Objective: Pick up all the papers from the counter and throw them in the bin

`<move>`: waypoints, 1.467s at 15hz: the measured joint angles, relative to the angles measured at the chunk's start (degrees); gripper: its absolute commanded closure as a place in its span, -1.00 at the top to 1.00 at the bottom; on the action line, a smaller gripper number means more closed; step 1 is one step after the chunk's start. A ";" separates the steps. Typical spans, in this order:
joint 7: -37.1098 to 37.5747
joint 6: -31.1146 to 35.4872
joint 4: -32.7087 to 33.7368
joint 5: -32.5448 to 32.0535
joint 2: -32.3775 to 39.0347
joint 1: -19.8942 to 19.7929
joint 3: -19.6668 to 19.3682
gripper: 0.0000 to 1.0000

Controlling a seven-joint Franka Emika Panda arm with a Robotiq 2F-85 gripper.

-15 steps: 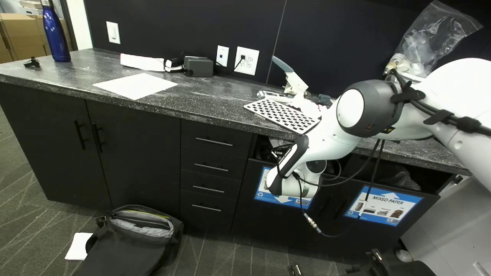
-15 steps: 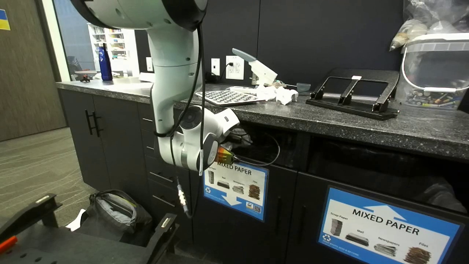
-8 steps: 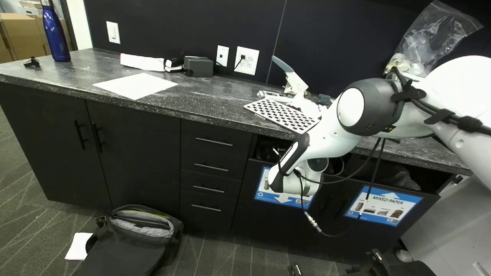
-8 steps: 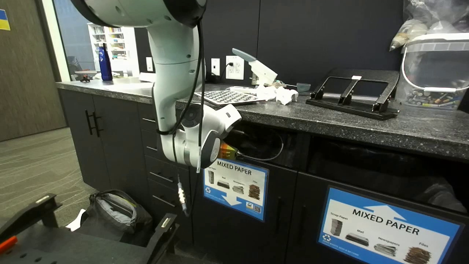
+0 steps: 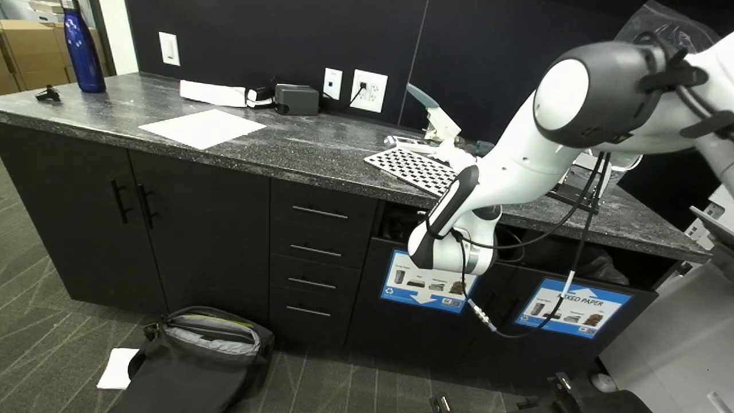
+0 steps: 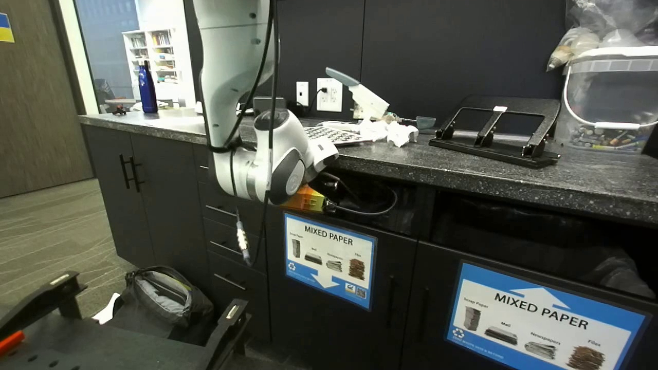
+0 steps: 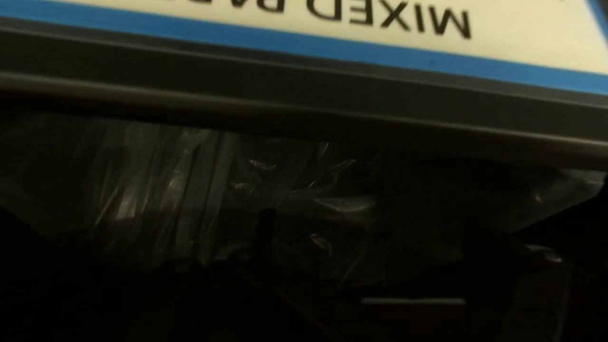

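The gripper (image 6: 333, 188) sits at the dark opening (image 6: 375, 187) atop the bin (image 6: 329, 329) whose label (image 6: 329, 263) carries a downward arrow (image 6: 325, 279). Its fingers are hidden in shadow; how far apart they stand, and whether they grip anything, cannot be told. Crumpled white papers (image 6: 402, 134) lie on the counter (image 6: 411, 160) above the bin, and clear plastic (image 7: 209, 190) shows inside the bin.
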 measured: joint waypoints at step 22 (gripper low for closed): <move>11.94 -82.35 6.68 -16.69 -39.12 0.54 -7.54 1.00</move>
